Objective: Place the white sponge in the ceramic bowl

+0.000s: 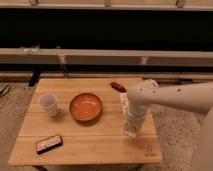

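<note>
Table (pixel 100 145) of pale wood fills the middle of the view, standing on speckled carpet. White arm (pixel 175 97) reaches in from the right, bends at a rounded joint above the table's right side and turns straight down. Ceramic bowl (pixel 86 107), orange-red with a darker rim, sits near the table's centre, left of the arm and apart from it; its inside shows only bare glaze. Gripper (pixel 131 131) hangs at the arm's lower end over the right front part of the table, low against the wood; it is closed, but whether it has hold of anything cannot be told. Translucent cup (pixel 48 105) stands upright left of the bowl, near it but not touching. Dark device (pixel 49 143) with white marks lies flat near the front left corner. White bottle (pixel 122 103) shows only partly, just behind the arm's downward section. Small red thing (pixel 118 86) lies towards the back edge, behind the bottle. White sponge cannot be picked out apart from the pale lower end of the gripper
</note>
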Available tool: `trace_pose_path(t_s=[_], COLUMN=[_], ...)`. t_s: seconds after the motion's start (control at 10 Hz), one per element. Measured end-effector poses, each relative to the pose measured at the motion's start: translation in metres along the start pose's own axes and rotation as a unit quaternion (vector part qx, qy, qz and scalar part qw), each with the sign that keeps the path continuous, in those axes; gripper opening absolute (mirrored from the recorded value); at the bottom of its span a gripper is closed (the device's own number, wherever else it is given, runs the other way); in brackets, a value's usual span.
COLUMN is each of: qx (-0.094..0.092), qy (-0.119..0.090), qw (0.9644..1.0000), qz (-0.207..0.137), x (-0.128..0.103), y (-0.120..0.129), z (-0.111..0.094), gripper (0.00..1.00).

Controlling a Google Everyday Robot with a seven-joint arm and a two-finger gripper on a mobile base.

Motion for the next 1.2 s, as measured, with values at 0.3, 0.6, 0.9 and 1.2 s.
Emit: trace_pose_path(t_s=[0.3,0.6,0.9,1.2], qx=[0.023,0.031,0.038,0.040], qy=[0.021,0.028,0.022,0.009], qw=[0.9976,0.9906,0.9810,0.9724], qz=[-0.062,-0.130,-0.189,-0.230], x=[0.022,0.046,0.066,0.094], y=[-0.060,-0.127,-0.183,-0.213], z=[-0.032,-0.035,-0.025,-0.009], gripper=[0.00,0.00,0.00,0.02])
